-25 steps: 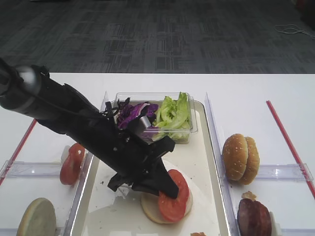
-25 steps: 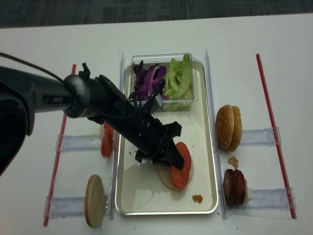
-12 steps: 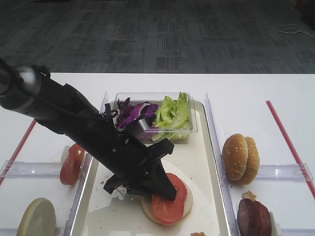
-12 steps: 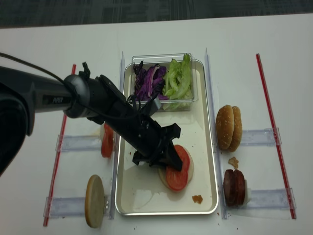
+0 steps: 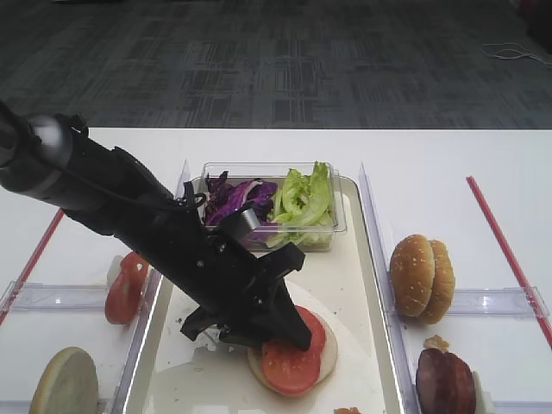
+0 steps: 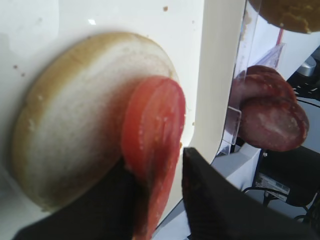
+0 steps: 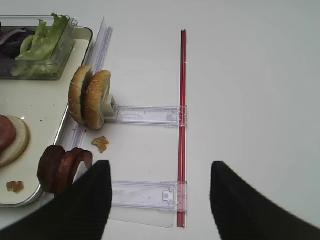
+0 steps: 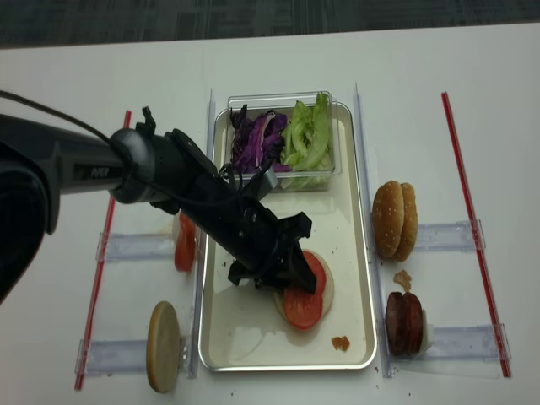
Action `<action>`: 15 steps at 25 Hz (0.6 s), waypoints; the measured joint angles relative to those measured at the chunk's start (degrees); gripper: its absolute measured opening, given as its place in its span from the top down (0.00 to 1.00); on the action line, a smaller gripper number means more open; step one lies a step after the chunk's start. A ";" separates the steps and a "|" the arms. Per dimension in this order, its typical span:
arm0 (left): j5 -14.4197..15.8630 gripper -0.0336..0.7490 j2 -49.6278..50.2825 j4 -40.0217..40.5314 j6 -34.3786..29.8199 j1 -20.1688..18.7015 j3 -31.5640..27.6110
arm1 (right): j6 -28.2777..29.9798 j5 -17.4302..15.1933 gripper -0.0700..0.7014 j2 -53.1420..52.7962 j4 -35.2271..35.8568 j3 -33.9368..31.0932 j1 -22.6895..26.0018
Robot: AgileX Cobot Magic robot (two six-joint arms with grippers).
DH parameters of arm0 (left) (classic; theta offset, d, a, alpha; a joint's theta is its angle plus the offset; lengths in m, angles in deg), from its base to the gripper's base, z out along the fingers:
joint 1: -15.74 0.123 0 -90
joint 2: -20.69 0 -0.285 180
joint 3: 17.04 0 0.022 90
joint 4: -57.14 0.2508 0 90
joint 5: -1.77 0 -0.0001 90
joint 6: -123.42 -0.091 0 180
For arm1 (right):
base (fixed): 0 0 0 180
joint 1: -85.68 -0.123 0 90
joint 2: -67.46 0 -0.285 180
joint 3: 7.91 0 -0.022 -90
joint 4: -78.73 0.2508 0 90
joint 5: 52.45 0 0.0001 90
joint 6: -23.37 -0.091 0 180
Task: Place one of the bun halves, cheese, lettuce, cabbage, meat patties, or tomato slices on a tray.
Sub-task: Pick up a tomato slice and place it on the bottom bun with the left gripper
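Observation:
A tomato slice (image 5: 289,362) lies on a cut-face-up bun half (image 5: 326,352) on the cream tray (image 5: 362,285). My left gripper (image 5: 278,326) is low over them and open. In the left wrist view the tomato slice (image 6: 152,145) leans on one finger (image 6: 100,210), with a gap to the other finger (image 6: 210,200). Lettuce (image 5: 302,197) and cabbage (image 5: 233,197) fill a clear tub at the tray's far end. Meat patties (image 7: 62,167) and sesame bun halves (image 7: 90,97) stand in rails on the right. My right gripper (image 7: 160,200) hangs open over the table, holding nothing.
More tomato slices (image 8: 184,245) and another bun half (image 8: 163,346) stand in the rails left of the tray. A crumb (image 8: 340,342) lies on the tray's near end. Red strips (image 8: 477,236) mark both sides of the table.
The left jaws have spread apart. The tomato slice has tipped from leaning upright in them to lying flatter on the bun half. The arm has barely shifted.

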 joint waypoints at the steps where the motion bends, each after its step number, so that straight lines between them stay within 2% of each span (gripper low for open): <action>1: 0.00 0.70 0.00 0.00 0.00 0.00 0.00 | 0.00 0.00 0.33 0.00 0.00 0.00 0.00; 15: 0.00 0.70 0.00 1.77 1.07 0.00 0.00 | 0.00 0.00 0.33 0.00 0.00 0.00 0.00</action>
